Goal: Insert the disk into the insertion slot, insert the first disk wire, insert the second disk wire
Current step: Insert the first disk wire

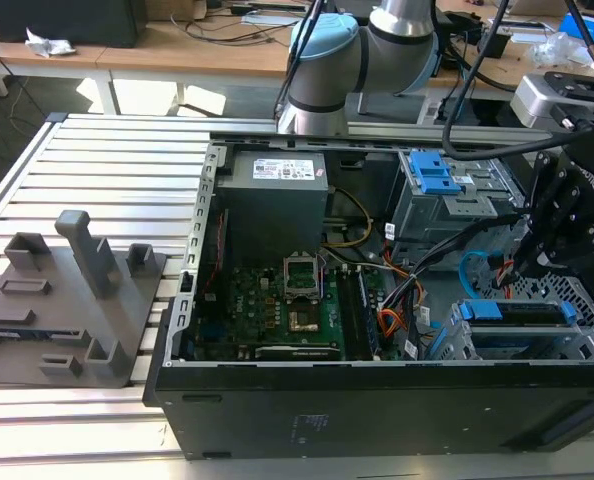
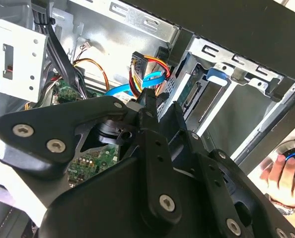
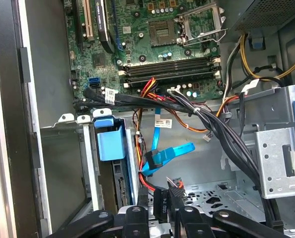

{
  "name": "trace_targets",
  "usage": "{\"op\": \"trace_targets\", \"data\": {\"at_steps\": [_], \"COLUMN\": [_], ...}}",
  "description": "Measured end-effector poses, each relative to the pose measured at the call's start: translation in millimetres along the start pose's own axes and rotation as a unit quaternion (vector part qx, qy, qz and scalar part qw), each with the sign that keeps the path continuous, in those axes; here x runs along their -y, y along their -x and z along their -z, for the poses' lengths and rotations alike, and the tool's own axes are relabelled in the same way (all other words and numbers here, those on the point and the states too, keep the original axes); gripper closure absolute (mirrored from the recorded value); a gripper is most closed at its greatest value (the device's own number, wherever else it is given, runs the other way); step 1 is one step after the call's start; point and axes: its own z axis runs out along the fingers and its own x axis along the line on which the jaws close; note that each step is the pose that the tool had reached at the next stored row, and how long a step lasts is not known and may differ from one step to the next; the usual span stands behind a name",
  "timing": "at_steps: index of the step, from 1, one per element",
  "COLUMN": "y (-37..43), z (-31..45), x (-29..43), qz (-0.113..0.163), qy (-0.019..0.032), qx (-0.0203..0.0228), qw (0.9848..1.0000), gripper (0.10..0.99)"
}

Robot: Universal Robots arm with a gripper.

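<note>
One computer case (image 1: 377, 410), one motherboard (image 1: 267, 300), one power supply (image 1: 277, 205), one disk (image 1: 517, 311), one black wire plug (image 3: 160, 204)

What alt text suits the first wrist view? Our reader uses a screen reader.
The gripper is at a black wire connector beside the disk, already seated in the insertion slot. A blue cable, bundled wires and the motherboard lie beyond.

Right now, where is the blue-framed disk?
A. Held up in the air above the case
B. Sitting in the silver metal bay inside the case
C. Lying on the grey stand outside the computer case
B: in the first wrist view the disk with its blue frame sits inside the insertion slot in the open case, and the gripper is close beside it among the cables.
</note>
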Motion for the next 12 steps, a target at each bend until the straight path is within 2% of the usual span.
{"op": "trace_targets", "data": {"at_steps": [2,4,9,12], "y": [0.0,0.0,0.0,-4.0], "z": [0.0,0.0,0.0,-0.2], "x": [0.0,0.0,0.0,0.6], "qz": [0.000,0.000,0.000,0.000], "qy": [0.0000,0.0000,0.0000,0.0000], "qx": [0.0000,-0.0001,-0.0002,-0.0002], "qw": [1.0000,1.0000,1.0000,1.0000], "gripper": [0.800,0.906,0.906,0.906]}}
